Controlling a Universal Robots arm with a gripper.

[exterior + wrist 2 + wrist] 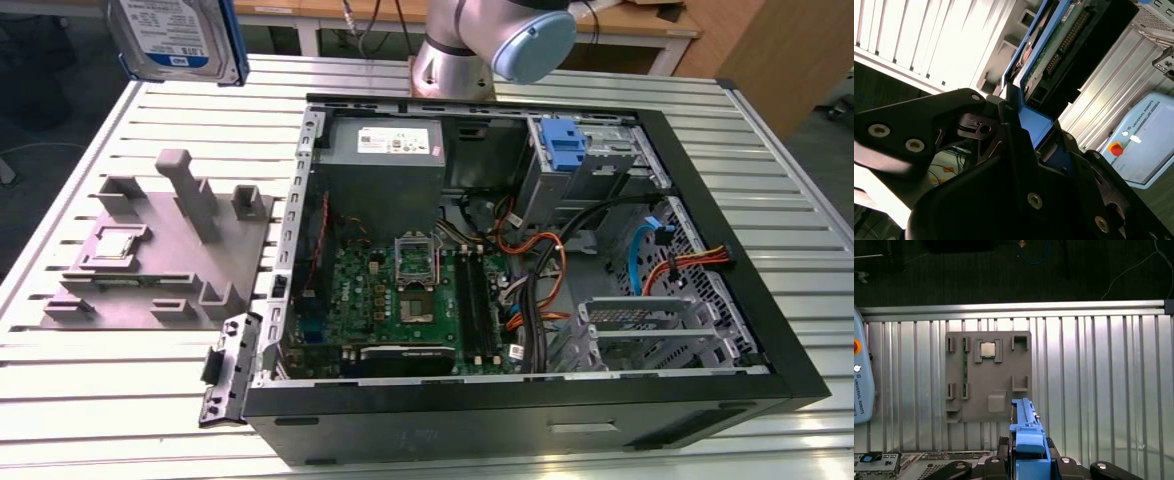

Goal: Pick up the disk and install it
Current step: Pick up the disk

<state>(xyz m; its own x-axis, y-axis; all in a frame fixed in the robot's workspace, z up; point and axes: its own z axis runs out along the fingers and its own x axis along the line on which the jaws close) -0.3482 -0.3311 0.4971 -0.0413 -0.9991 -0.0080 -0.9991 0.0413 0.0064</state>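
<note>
The disk (174,38), silver with a white-and-blue label and a blue carrier frame, hangs in the air above the table's far corner at the exterior view's left. In both wrist views my gripper (1024,135) is shut on the carrier's blue edge. The second wrist view shows the disk's green circuit-board side (1054,50) beyond the black fingers (974,125). In the first wrist view the disk (1026,435) appears edge-on, held over the grey fixture plate by the gripper (1026,462).
The open computer case (787,330) lies on the slatted table, with a grey power supply (380,140), a motherboard (400,290), a blue latch (567,145) and a metal drive cage (654,330). A grey fixture plate (160,250) sits beside it. The arm's base (461,50) stands behind.
</note>
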